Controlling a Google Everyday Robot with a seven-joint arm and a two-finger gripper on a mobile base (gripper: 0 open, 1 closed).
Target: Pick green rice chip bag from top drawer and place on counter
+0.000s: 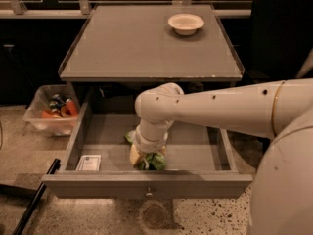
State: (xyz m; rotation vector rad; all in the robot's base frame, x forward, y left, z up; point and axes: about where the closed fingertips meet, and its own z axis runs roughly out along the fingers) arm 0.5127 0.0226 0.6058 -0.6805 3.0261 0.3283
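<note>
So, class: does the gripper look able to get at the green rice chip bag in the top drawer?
Probably yes. The top drawer is pulled out and the gripper is down inside it, right at the green rice chip bag. Nothing else covers the bag; the white card lies apart.
</note>
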